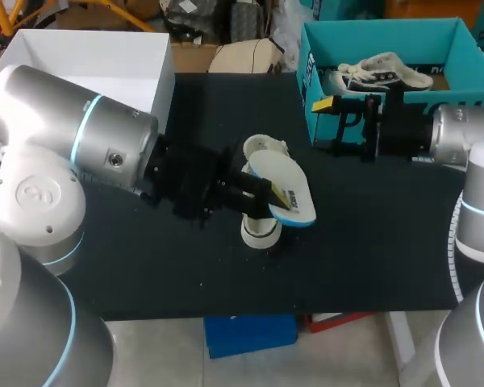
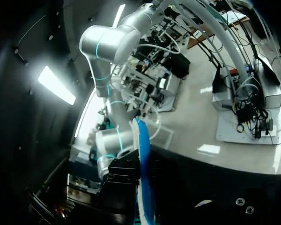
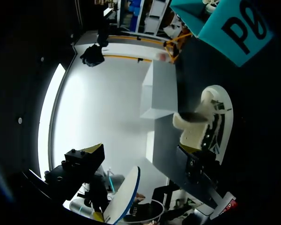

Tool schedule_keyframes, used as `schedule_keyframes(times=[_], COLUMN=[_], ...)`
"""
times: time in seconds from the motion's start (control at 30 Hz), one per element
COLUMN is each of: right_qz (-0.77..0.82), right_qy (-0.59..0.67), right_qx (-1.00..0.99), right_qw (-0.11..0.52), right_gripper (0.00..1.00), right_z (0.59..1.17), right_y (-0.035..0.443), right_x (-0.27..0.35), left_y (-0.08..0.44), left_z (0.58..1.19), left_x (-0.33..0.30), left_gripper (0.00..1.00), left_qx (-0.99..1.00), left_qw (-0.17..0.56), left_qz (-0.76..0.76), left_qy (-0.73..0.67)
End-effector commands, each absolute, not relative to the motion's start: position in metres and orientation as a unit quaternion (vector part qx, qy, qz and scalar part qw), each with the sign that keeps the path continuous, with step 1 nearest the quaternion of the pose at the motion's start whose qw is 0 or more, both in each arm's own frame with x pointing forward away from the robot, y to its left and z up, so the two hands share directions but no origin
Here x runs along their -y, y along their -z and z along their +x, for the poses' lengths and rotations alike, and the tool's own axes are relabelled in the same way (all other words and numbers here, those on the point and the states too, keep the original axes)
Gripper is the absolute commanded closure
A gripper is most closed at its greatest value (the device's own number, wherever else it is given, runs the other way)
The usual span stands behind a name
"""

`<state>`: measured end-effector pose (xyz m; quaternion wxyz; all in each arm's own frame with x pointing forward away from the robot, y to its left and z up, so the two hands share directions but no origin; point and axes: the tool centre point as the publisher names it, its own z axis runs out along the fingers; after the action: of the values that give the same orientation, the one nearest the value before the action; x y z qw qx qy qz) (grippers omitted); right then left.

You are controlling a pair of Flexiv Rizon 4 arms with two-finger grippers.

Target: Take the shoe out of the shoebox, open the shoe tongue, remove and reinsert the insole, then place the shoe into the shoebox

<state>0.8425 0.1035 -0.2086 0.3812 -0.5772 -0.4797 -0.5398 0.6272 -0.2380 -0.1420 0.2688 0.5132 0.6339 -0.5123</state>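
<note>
Grips the insole [image 1: 284, 189] in the left gripper [image 1: 274, 200], fingers pressed on it from two sides toward its near end, and holds it high above the shoe [image 1: 260, 230]. Leaves that shoe on the black table [image 1: 371, 242] near the middle, outside the teal shoebox [image 1: 310, 81] at the far right. Keeps the right gripper [image 1: 329, 125] by the shoebox's near left corner, well apart from the shoe, fingers spread wide and holding nothing. For putting the insole back, depends on one relation: shoe directly below the held insole, long axis running far to near, with the insole skewed from far left to near right, so crossing the shoe at an angle instead of lying along it. Probably calls for a turn of the left wrist to bring the two axes into line, then a tilt to lead one end down into the opening. Cannot tell from above which end of the shoe is the toe, since the insole and gripper cover much of it. From the left wrist, sees the insole [image 2: 143, 164] edge-on, running straight out ahead of the gripper. From the right wrist, sees the shoe [image 3: 210, 122] ahead of the open right gripper [image 3: 97, 183], with the insole [image 3: 124, 194] off to one side of it. Puts the left arm much nearer the shoe, and so likely the one to do the reinsertion.
</note>
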Motion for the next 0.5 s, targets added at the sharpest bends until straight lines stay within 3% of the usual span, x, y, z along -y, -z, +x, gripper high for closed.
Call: schedule_keyframes(times=[0.03,0.5], right_qz=[-0.578,-0.578], right_qy=[0.541,0.541], right_qx=[0.479,0.479], right_qw=[0.38,0.38], right_gripper=[0.0,0.0], right_z=[0.842,0.842], right_y=[0.209,0.209], right_x=[-0.105,-0.105], left_y=[0.161,0.21], left_z=[0.615,0.624], left_x=[0.24,0.228], left_gripper=[1.0,1.0], left_qx=[-0.595,-0.461], left_qw=[0.357,0.469], left_qz=[0.54,0.59], left_qy=[0.476,0.469])
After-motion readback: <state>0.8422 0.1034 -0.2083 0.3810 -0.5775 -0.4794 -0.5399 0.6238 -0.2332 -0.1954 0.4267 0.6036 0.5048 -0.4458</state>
